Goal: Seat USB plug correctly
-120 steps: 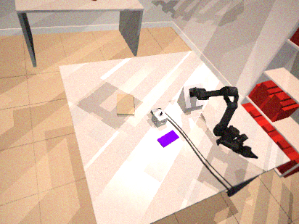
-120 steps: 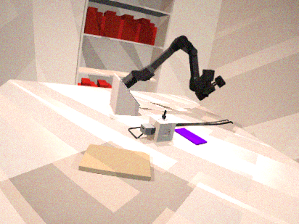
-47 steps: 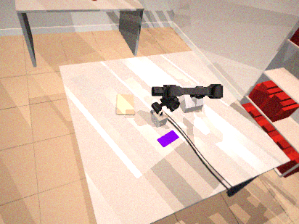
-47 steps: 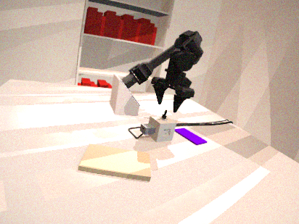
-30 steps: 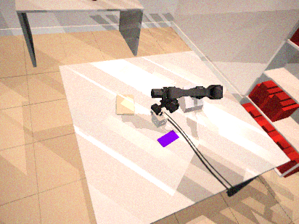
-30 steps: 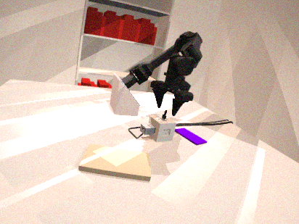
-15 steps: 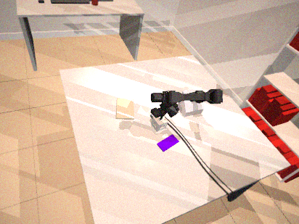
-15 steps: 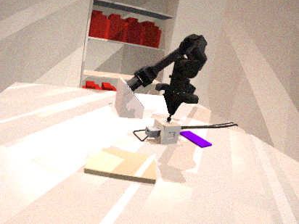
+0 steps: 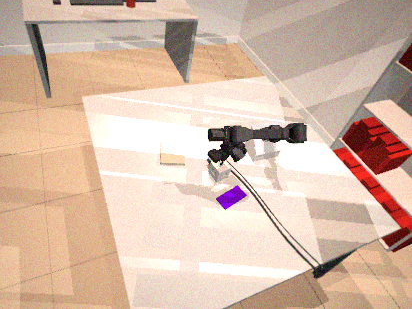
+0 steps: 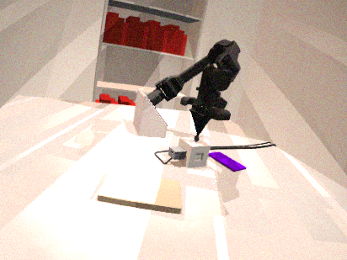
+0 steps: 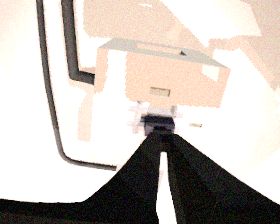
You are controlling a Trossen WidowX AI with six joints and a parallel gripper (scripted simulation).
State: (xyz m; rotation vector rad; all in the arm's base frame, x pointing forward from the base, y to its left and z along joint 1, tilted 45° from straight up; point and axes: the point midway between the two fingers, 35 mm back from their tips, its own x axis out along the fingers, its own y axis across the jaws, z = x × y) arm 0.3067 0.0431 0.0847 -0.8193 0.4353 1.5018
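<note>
The power cube (image 9: 220,172) (image 10: 200,156) (image 11: 202,89) is pale grey and stands on the table under my gripper. The USB plug (image 11: 159,124) is small and dark and stands up from the cube's top; in the exterior view only a dark bit shows at the fingertips. My gripper (image 10: 196,136) (image 11: 161,141) is shut on the plug, with the fingers pointing down at the cube. The fingertips cover much of the plug, and the socket beneath it is largely hidden. I cannot tell how deep the plug sits or which way round it is.
A grey block (image 10: 177,152) sits against the cube's side, with a thin black cable loop (image 10: 159,157) beside it. Dark cables (image 9: 267,208) (image 10: 244,147) run to the table edge. A purple slab (image 9: 231,197) (image 10: 227,161), a tan board (image 9: 172,159) (image 10: 170,193) and a white wedge (image 10: 148,121) are nearby.
</note>
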